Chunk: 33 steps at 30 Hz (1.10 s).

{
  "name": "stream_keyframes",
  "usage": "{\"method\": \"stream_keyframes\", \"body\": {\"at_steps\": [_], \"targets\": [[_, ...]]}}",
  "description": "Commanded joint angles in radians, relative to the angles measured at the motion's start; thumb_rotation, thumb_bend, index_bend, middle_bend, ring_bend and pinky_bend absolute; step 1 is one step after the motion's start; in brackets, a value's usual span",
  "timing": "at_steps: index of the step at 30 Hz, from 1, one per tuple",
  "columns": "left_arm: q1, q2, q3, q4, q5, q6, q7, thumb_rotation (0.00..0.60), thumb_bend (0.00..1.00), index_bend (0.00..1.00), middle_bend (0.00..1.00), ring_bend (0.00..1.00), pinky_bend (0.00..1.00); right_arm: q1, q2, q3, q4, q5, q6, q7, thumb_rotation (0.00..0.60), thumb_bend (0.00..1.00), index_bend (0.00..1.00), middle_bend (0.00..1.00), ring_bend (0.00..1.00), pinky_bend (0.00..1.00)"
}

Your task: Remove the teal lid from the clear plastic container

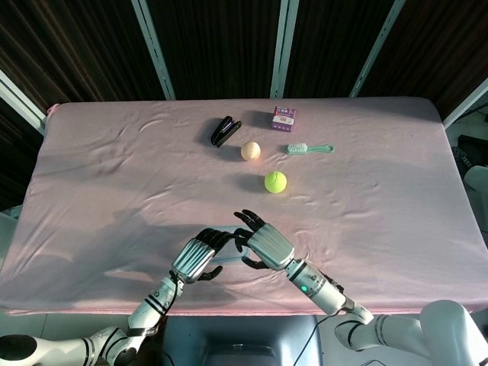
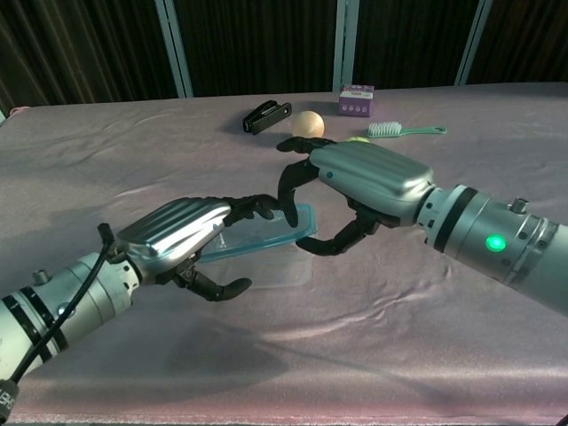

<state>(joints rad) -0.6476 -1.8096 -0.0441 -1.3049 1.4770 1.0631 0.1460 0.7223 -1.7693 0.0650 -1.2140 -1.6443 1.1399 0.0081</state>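
Note:
In the chest view the clear plastic container (image 2: 277, 269) sits on the pink cloth near the table's front edge. My left hand (image 2: 176, 241) grips its left side, fingers lying over the top and thumb at the front wall. The teal lid (image 2: 264, 232) is tilted, its right end raised off the container's rim. My right hand (image 2: 359, 188) pinches that raised end between fingers and thumb. The head view shows my left hand (image 1: 198, 258) and my right hand (image 1: 259, 242) close together, hiding most of the lid and container.
Further back lie a yellow-green tennis ball (image 1: 275, 181), a peach ball (image 1: 250, 151), a black stapler-like object (image 1: 225, 130), a purple box (image 1: 284, 118) and a teal brush (image 1: 309, 149). The table's front edge runs just below my hands.

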Motion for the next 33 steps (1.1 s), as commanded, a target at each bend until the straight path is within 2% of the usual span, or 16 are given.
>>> {"method": "stream_keyframes", "body": {"at_steps": [1,6,10,16,19,23,25,28,33], "targets": [[0.001,0.002,0.001,-0.001,0.004,0.004,-0.001,0.600,0.31,0.00,0.37,0.53,0.52,0.005,-0.010,0.004,0.010,0.002,-0.002,0.002,0.600,0.44,0.68,0.25,0.08,0.20],[0.004,0.007,0.001,-0.007,0.008,0.008,-0.002,0.600,0.31,0.00,0.38,0.53,0.52,0.011,-0.037,0.006,0.038,-0.005,0.010,0.009,0.600,0.48,0.70,0.25,0.10,0.23],[0.004,0.007,0.001,-0.010,0.012,0.011,-0.001,0.600,0.31,0.00,0.37,0.53,0.52,0.014,-0.054,0.004,0.061,-0.026,0.038,-0.001,0.600,0.55,0.77,0.27,0.13,0.27],[0.006,0.002,0.001,-0.004,0.019,0.018,-0.006,0.600,0.31,0.00,0.37,0.52,0.51,0.009,-0.054,-0.002,0.069,-0.059,0.093,-0.007,0.600,0.57,0.82,0.30,0.16,0.32],[0.006,-0.004,0.002,0.006,0.022,0.018,-0.014,0.600,0.31,0.00,0.34,0.42,0.42,0.006,-0.047,-0.001,0.064,-0.073,0.122,-0.006,0.600,0.57,0.82,0.31,0.16,0.33],[0.005,-0.010,0.004,0.025,0.035,0.028,-0.014,0.600,0.31,0.00,0.24,0.19,0.15,0.006,-0.034,0.001,0.056,-0.088,0.146,-0.016,0.600,0.57,0.83,0.31,0.17,0.34],[0.003,-0.012,0.005,0.034,0.047,0.036,-0.018,0.600,0.31,0.00,0.17,0.10,0.06,0.007,-0.027,0.002,0.051,-0.093,0.154,-0.023,0.600,0.57,0.83,0.31,0.17,0.34],[0.001,-0.016,0.004,0.044,0.058,0.046,-0.024,0.600,0.31,0.00,0.11,0.03,0.02,0.008,-0.016,0.004,0.041,-0.100,0.163,-0.033,0.600,0.57,0.83,0.31,0.17,0.34],[0.004,-0.016,0.004,0.052,0.066,0.058,-0.030,0.600,0.31,0.00,0.05,0.00,0.00,0.008,0.002,0.003,0.022,-0.116,0.182,-0.053,0.600,0.57,0.83,0.31,0.17,0.34]]}}
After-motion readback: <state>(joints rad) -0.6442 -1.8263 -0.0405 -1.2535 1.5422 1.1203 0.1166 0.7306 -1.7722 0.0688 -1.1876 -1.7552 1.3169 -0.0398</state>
